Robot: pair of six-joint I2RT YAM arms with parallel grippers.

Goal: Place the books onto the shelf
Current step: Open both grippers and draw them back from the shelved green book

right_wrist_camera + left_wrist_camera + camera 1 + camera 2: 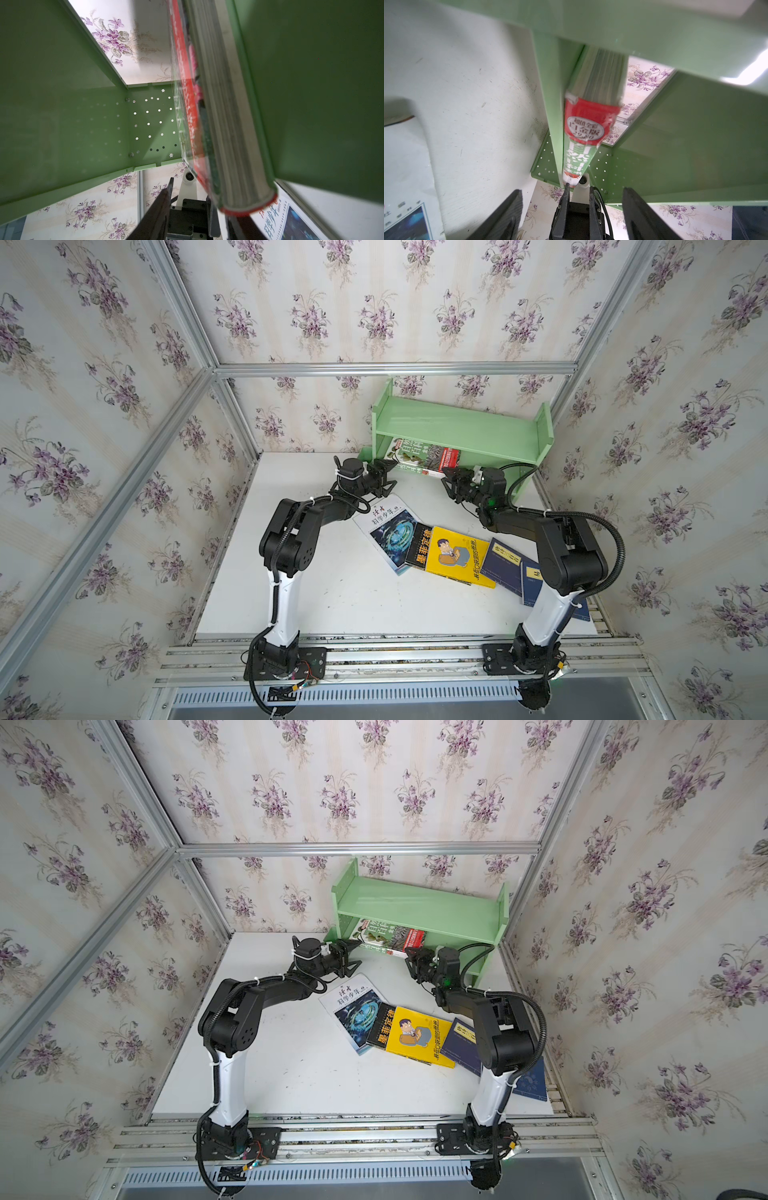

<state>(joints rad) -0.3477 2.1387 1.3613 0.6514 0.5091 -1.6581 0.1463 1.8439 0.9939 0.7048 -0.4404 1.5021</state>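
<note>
Sitting slanted in the lower tier of the pale green shelf (465, 427) is the green nature book (428, 456), red band and all. In both top views its cover is turned up toward us. It fills the left half of that tier, with its near long edge at the front lip.

Now the right claw (448, 481): it is at the book's right near corner, with one jaw against the spine and the other above the book. The right wrist view shows a gap between one finger (164, 199) and the cover, so it is not pinching the book.

Over at the other end, the left claw (390, 475) hangs just beside the book's left near corner. Its jaws are spread wide with nothing between them.

The shelf stands right of centre on the desk (332, 593), against the flowered back wall.

Nearer to us, five more books lie flat on the desk in an overlapping row running from the middle to the right:
- the white-blue swirl book (390, 531)
- the black book with yellow characters (417, 547)
- the yellow cartoon-man book (455, 556)
- a navy book (505, 562)
- a second navy book (534, 580), partly hidden under the right arm
</note>
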